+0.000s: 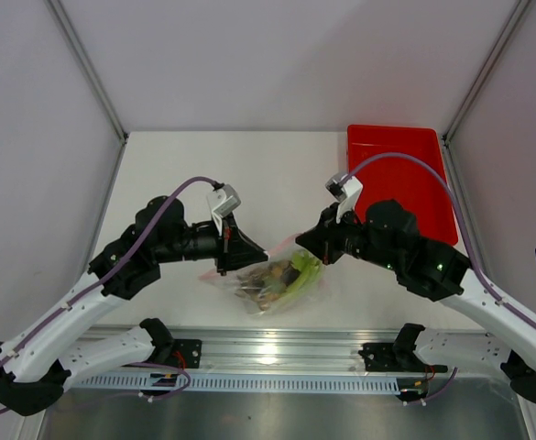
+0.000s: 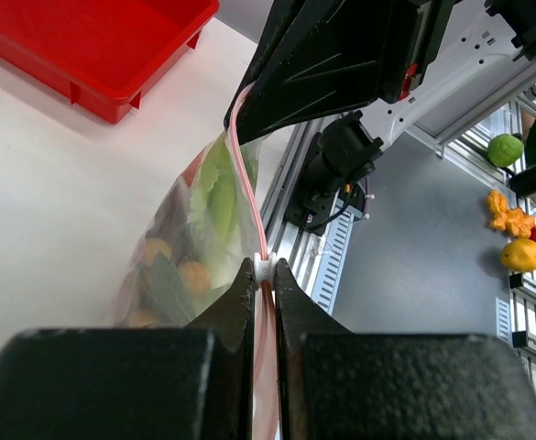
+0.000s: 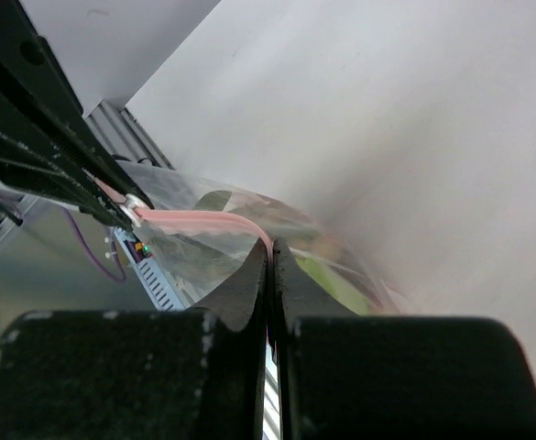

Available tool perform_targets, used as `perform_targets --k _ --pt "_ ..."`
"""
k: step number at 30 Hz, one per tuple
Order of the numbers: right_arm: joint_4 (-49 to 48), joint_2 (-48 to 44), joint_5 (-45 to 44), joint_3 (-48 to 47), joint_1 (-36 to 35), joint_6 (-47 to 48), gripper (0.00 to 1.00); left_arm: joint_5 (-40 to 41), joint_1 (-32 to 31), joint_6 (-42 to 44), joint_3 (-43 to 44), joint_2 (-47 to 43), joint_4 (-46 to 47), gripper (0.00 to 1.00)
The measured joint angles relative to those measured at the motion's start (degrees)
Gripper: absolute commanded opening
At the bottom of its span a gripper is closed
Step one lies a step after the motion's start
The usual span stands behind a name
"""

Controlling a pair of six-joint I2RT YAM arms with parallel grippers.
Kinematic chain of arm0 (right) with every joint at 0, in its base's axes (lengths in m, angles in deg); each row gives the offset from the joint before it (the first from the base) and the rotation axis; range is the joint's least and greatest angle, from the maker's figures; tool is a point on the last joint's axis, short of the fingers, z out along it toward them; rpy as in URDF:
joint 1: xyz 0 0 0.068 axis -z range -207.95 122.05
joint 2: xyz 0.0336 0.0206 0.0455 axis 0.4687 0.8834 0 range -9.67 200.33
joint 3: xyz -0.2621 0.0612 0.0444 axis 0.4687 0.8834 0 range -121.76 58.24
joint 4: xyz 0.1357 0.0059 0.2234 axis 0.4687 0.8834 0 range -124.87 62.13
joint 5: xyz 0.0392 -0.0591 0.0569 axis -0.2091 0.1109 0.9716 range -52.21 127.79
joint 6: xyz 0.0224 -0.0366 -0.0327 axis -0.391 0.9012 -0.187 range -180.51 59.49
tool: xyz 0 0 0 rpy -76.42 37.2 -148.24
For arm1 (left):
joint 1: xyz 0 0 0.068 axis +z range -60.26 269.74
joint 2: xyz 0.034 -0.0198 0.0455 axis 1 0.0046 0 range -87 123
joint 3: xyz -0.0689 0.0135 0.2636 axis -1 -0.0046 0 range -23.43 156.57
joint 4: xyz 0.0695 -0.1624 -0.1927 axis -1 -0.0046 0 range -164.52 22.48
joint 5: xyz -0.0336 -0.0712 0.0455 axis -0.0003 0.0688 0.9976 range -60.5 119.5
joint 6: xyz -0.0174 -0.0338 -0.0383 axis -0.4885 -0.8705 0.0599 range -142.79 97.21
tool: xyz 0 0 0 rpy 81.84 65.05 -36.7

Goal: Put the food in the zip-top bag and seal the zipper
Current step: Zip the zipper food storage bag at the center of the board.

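The clear zip-top bag (image 1: 277, 280) lies near the table's front edge with the food (image 1: 290, 273) inside it; green and orange pieces show through the plastic (image 2: 194, 243). My left gripper (image 1: 260, 249) is shut on the white slider tab on the pink-red zipper strip (image 2: 246, 165). My right gripper (image 1: 306, 247) is shut on the other end of the zipper (image 3: 203, 220) and holds the bag's top edge up. The strip runs taut between the two grippers.
A red tray (image 1: 400, 179) stands at the back right of the table, also seen in the left wrist view (image 2: 84, 46). The aluminium rail (image 1: 277, 353) runs along the near edge, just in front of the bag.
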Motion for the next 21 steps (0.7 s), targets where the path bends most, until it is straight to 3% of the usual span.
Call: perform_targets --k 1,3,4,6,10,21 --pt "0.00 -0.09 0.85 0.13 0.07 0.33 0.00 -0.13 0.00 0.02 0.00 -0.02 -0.13 0.01" --pt "0.00 -0.13 3.02 0.13 0.46 1.16 0.19 -0.50 -0.02 0.04 -0.02 -0.33 -0.63 0.00" --pt "0.02 -0.13 5.27 0.13 0.70 1.97 0.37 -0.70 -0.02 0.04 -0.04 -0.61 -0.92 0.01" --pt "0.87 0.24 8.72 -0.61 1.01 3.96 0.50 -1.38 -0.02 0.07 -0.04 -1.01 -1.38 0.00" --pt "3.65 2.75 14.49 -5.44 1.05 7.39 0.53 -1.99 -0.02 0.04 -0.07 -1.14 -1.70 0.01" --pt "12.76 13.16 24.79 -19.30 0.35 17.51 0.46 -2.91 -0.02 0.02 -0.09 -0.98 -1.73 0.01"
